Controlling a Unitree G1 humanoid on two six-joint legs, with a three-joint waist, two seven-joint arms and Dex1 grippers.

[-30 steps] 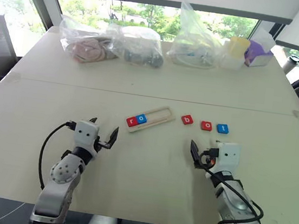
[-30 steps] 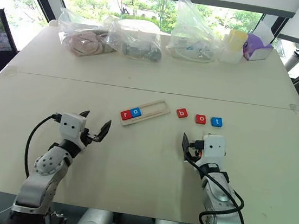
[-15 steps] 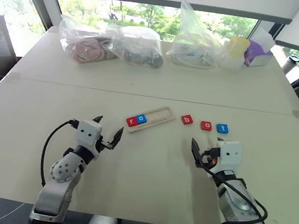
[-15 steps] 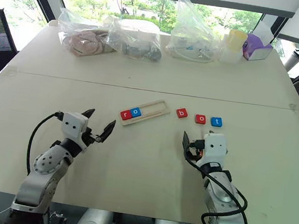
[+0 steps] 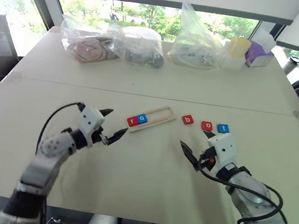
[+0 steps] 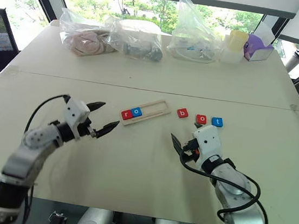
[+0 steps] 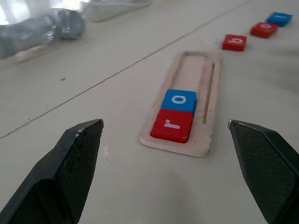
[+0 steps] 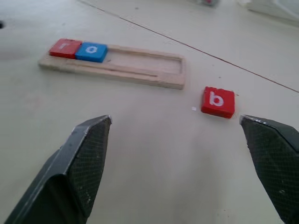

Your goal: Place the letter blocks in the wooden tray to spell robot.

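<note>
Fingers spread wide on left gripper (image 5: 112, 126) and right gripper (image 5: 194, 145), both empty: red r (image 7: 172, 125) and blue o (image 7: 180, 100) sit in the wooden tray (image 7: 206, 122), while b (image 5: 188, 119), o (image 5: 207, 125) and t (image 5: 223, 128) wait on the table at its three o'clock.

The wooden tray (image 5: 150, 118), long, narrow and pale, lies at a slant on the surface. At its left end sit a red r block (image 5: 132, 121) and a blue o block (image 5: 142, 119), touching. To its right, in a row on the surface, lie a red b block (image 5: 188, 119), a red o block (image 5: 207, 125) and a blue t block (image 5: 223, 128), flat and slightly apart.
</note>
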